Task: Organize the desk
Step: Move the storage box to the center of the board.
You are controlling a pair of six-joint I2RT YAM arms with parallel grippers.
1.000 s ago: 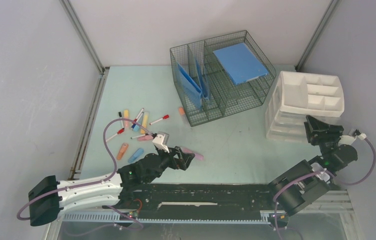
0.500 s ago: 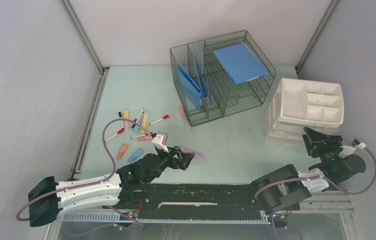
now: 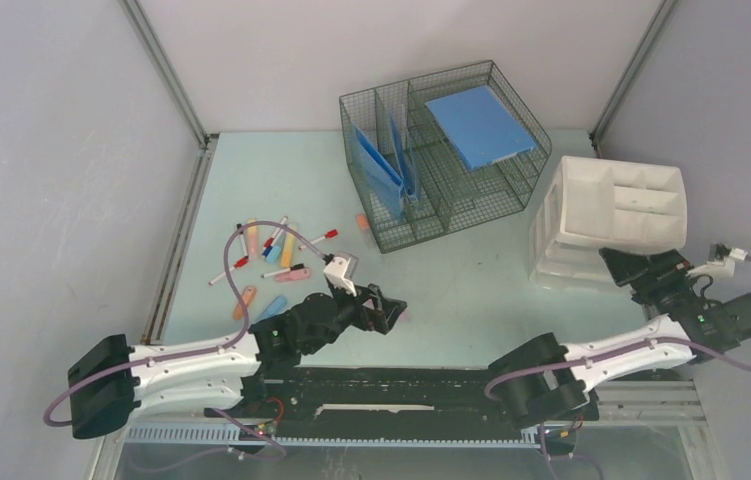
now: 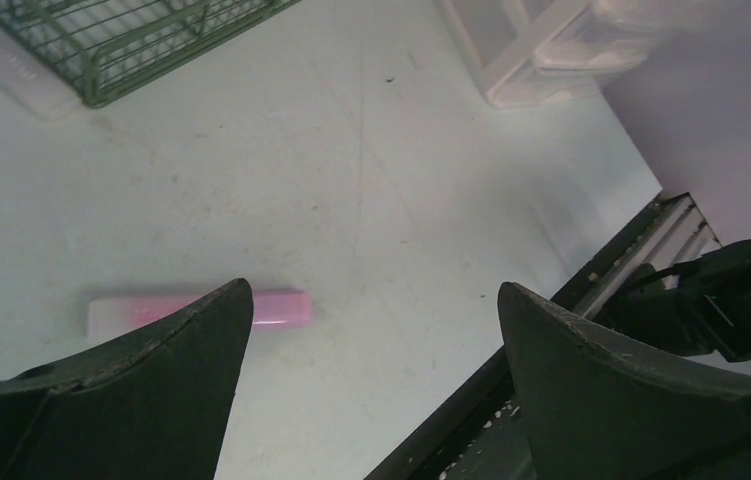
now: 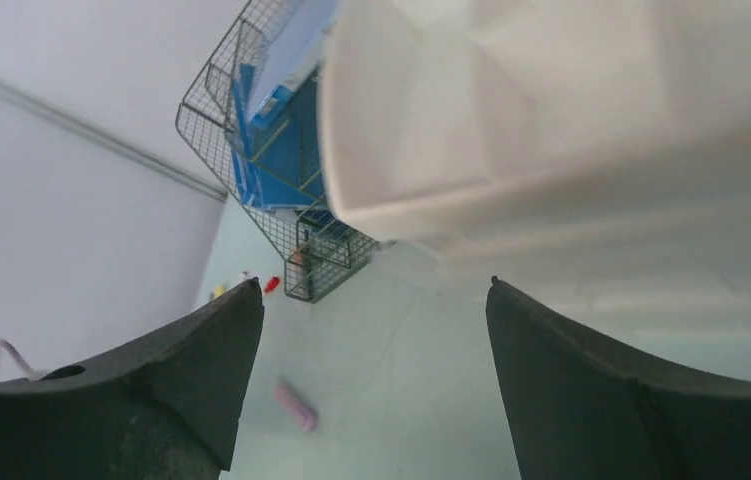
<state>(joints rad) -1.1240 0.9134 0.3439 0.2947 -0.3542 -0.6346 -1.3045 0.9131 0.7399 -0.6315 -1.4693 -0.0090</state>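
left pincer (image 4: pixel 371 300) advanced | spread above smooth pink marker (image 4: pixel 273 307) | mint desk (image 4: pixel 351 150)

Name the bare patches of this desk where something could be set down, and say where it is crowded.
Bare: the desk between wire basket, white organizer and left gripper; also the far corner behind the pens. Crowded: among those pens.

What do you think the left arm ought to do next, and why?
Probably slide the left gripper sideways until the pink marker sits between its open fingers. The marker lies flat on the desk, half hidden behind one finger rather than centred, so closing now would likely miss it.
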